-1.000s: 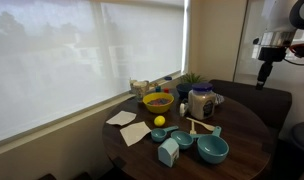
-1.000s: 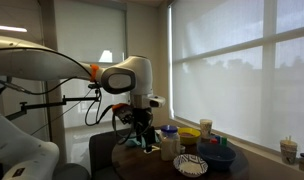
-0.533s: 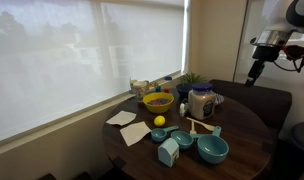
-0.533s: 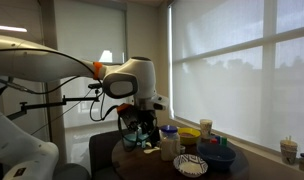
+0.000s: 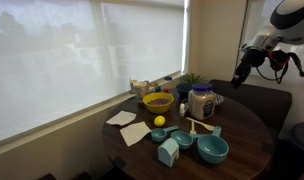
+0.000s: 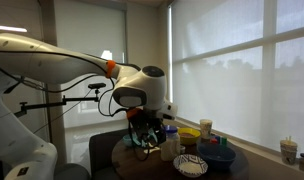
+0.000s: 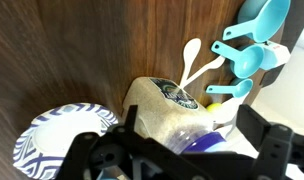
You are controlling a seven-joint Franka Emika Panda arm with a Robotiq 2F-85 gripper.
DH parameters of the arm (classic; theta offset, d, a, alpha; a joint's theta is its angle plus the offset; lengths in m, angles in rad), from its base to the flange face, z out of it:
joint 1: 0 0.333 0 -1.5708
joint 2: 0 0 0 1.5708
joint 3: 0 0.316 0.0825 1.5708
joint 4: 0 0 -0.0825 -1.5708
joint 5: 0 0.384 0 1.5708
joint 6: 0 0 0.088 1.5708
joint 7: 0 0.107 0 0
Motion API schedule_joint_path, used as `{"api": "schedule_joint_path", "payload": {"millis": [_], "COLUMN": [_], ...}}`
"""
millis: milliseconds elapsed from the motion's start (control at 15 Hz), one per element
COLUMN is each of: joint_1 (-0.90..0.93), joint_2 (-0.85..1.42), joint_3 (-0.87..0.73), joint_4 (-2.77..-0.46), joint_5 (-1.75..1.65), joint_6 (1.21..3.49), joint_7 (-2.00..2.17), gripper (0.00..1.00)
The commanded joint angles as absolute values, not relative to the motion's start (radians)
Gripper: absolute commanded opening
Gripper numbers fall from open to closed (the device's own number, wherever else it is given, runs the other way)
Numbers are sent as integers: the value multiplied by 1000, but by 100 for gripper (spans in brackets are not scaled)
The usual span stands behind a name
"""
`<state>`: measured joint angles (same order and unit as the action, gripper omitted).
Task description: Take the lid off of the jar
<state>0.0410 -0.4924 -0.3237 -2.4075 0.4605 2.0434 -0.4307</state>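
Pale blinds back a round dark worktop (image 5: 247, 130), where the jar (image 5: 201, 103) stands with the lid (image 5: 201, 89) on top, untouched, below the hand (image 5: 238, 75) and off to its side. The hand hangs well apart from it, its fingers spread wide in the wrist view. This looks like the approach: the next move calls for centring over the lid, descending and closing on its rim.

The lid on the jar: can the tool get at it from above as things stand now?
Probably yes. The tool hangs open in the air, above and to the side of the jar. Nothing covers the lid, and the yellow bowl nearby is lower.
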Motion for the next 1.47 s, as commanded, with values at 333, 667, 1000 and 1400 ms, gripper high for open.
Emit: {"api": "schedule_joint_path", "payload": {"millis": [333, 667, 1000, 1400], "joint_1": [44, 4, -46, -95], "joint_2": [-274, -167, -82, -17], "joint_3": [-329, -308, -283, -250], "joint_4": [-2215, -2133, -2074, -2023], "joint_5": [706, 811, 876, 947], "joint_6": [1979, 1921, 1865, 1813], "joint_7": [-540, -548, -542, -545], "gripper": [100, 100, 100, 83]}}
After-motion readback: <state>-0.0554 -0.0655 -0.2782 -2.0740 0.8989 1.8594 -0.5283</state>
